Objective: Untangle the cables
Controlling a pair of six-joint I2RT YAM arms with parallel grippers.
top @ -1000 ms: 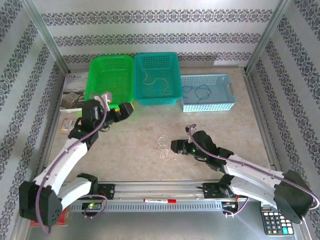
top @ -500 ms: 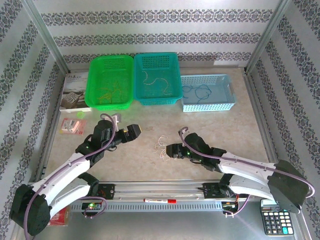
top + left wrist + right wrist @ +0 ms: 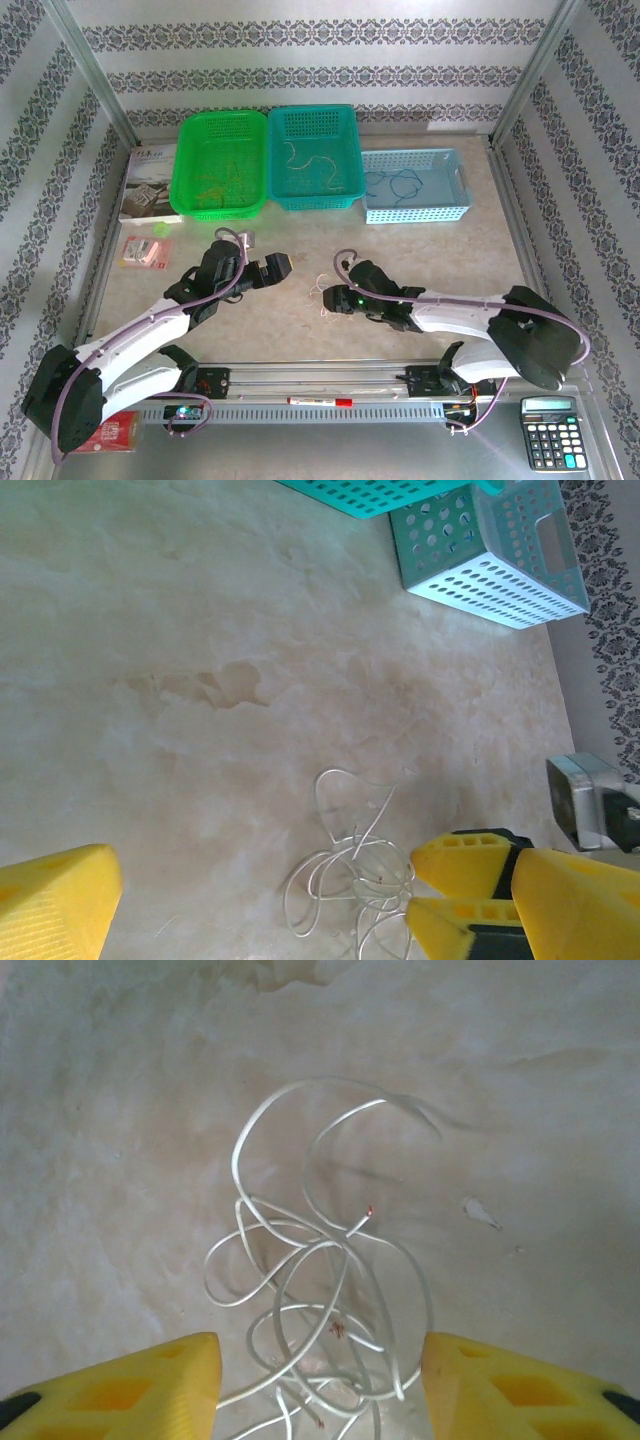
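Note:
The last cables on the table are a small tangle of thin white wire [image 3: 322, 290], lying loose on the tabletop [image 3: 305, 1295] [image 3: 352, 855]. My right gripper [image 3: 331, 298] [image 3: 318, 1375] is open, its yellow fingers on either side of the tangle's near end without closing on it. My left gripper [image 3: 284, 266] [image 3: 318, 885] is open wide a little to the left of the tangle, and the right gripper [image 3: 412, 885] shows in its view. Other wires lie in the baskets: blue [image 3: 395, 183], pale [image 3: 305, 160] and yellow-green [image 3: 215, 185].
Green [image 3: 188, 150], teal [image 3: 352, 135] and light-blue [image 3: 462, 185] baskets stand in a row at the back. A booklet [image 3: 148, 185] and a pink packet [image 3: 145, 252] lie at the left. A red marker [image 3: 320, 401] rests on the front rail, a calculator [image 3: 550, 432] at bottom right.
My left arm has swung from the green basket down towards the white tangle. My right gripper has slid left until its open fingers straddle the tangle.

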